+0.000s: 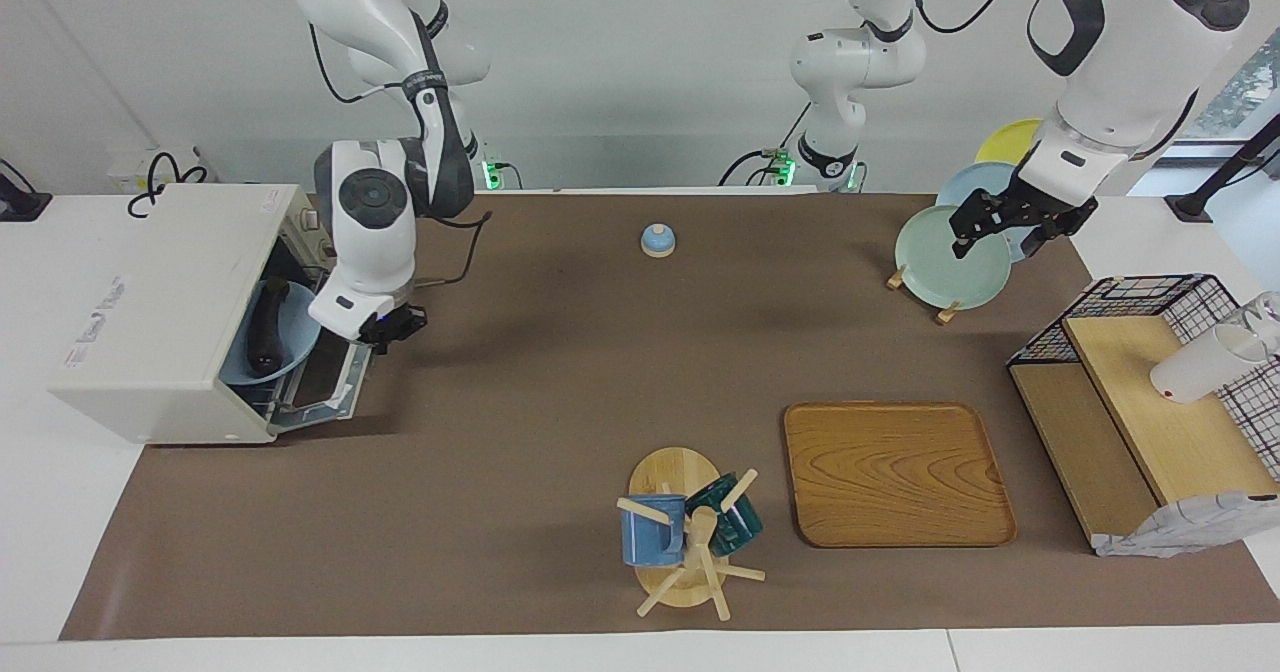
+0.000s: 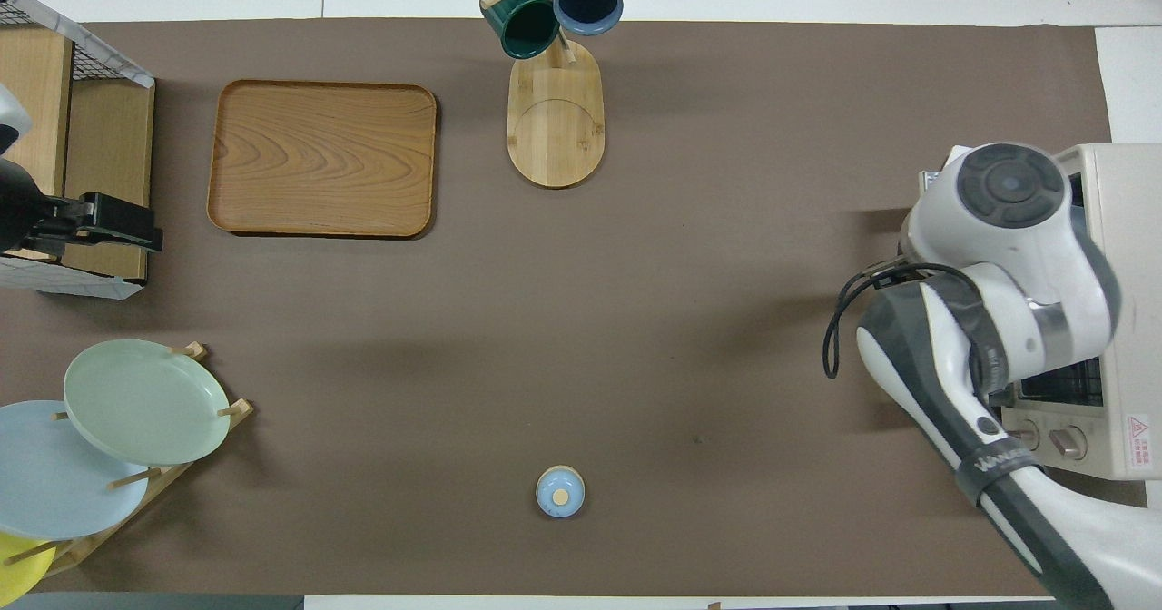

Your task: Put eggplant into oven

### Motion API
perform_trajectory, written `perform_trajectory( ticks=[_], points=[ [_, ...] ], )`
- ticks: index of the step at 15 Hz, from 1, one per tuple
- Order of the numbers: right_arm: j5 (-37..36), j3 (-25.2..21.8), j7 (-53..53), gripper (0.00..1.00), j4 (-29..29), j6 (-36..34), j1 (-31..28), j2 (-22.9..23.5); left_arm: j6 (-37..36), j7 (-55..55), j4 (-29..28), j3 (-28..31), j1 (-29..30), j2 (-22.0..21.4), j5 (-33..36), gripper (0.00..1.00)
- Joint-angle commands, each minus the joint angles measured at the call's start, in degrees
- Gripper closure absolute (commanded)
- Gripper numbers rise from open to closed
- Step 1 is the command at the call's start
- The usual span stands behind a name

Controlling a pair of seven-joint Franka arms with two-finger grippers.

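The oven (image 2: 1121, 229) bears a red warning sticker; the right claw (image 1: 388, 329), pinched together, touches its half-raised door; left claw (image 1: 1005, 227) apart.

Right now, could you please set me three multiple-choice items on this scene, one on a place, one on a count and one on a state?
1. Where is the eggplant?
A. on the wooden tray
B. on a blue plate inside the oven
C. beside the bell

2. How many mugs hang on the mug tree?
A. one
B. two
C. four

3. How does the oven door stand?
A. fully shut
B. flat down on the table
C. partly raised

Answers:
1 B: the eggplant lies on the blue plate within the oven.
2 B: a blue and a dark green mug hang there.
3 C: the door tilts up at the shut right gripper.
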Motion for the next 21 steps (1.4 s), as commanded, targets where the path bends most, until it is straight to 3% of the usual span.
perform_trajectory(
  ticks=[1, 4, 6, 9, 11, 12, 14, 15, 21],
  points=[
    [-0.6, -1.6, -10.7, 1.00, 4.5, -0.5, -8.0, 0.3, 0.5, 0.5, -0.6, -0.1, 0.3, -0.8, 0.9, 0.00],
    [1.4, -1.6, -13.4, 1.00, 5.4, -2.8, -9.9, -1.1, 0.5, 0.5, -0.6, -0.1, 0.3, -0.8, 0.9, 0.00],
    [2.5, -1.6, -13.6, 1.00, 9.3, -9.0, -9.9, -1.9, 0.5, 0.5, -0.6, -0.1, 0.3, -0.8, 0.9, 0.00],
    [8.3, -0.8, -12.4, 1.00, 26.4, -25.9, -7.5, -0.3, 0.6, 0.5, -0.6, -0.1, 0.3, -0.8, 0.9, 0.00],
    [9.0, -0.7, -10.6, 1.00, 33.0, -31.0, -6.9, 2.1, 0.5, 0.5, -0.6, -0.1, 0.3, -0.8, 0.9, 0.00],
    [9.5, -0.7, -10.6, 0.87, 33.0, -31.2, -6.7, 2.2, 0.6, 0.5, -0.6, -0.1, 0.3, -0.8, 0.9, 0.00],
    [9.6, -0.6, -10.6, 0.43, 32.7, -32.3, -6.6, 1.8, 0.5, 0.5, -0.6, -0.1, 0.3, -0.8, 0.9, 0.00],
    [9.9, -0.5, -10.6, 0.00, 32.7, -32.8, -6.6, 1.7, 0.5, 0.5, -0.6, -0.1, 0.3, -0.8, 0.9, 0.00],
    [12.1, -1.0, -3.7, 0.00, 32.3, -34.9, -3.8, 0.8, 0.5, 0.5, -0.6, -0.1, 0.3, -0.8, 0.9, 0.00]
  ],
)
